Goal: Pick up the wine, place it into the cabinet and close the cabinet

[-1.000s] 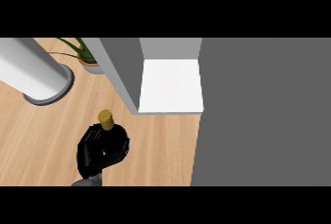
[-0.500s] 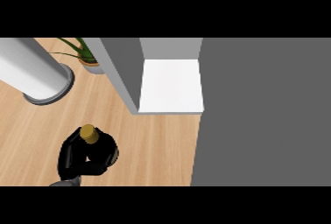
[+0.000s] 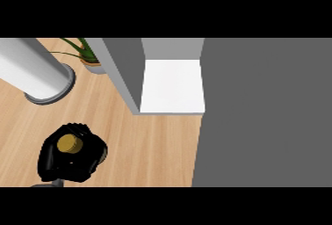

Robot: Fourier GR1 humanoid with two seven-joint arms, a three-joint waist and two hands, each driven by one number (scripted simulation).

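Low in the left of the frame, our left hand (image 3: 83,159) is curled round the wine bottle (image 3: 68,143). From above we see only the bottle's gold cap ringed by black fingers, so the bottle seems to be upright in the grip. Our right hand is nowhere in view.

The cabinet's white shelf (image 3: 172,85) lies open in the upper middle. Its grey side wall runs along the shelf's left edge, and the open door, a wide grey panel (image 3: 266,110), fills the right.

The bottle is well apart from the shelf, across bare wooden counter (image 3: 152,145). The cabinet's left side wall sits near the path between the two, so a straight path up and to the right could knock the bottle or our knuckles against it. Swinging wide to the left risks the large white cylinder (image 3: 35,72) or the potted plant (image 3: 89,56) in the upper left. The body of the bottle is hidden, so we cannot judge whether it is tilting in the grip.
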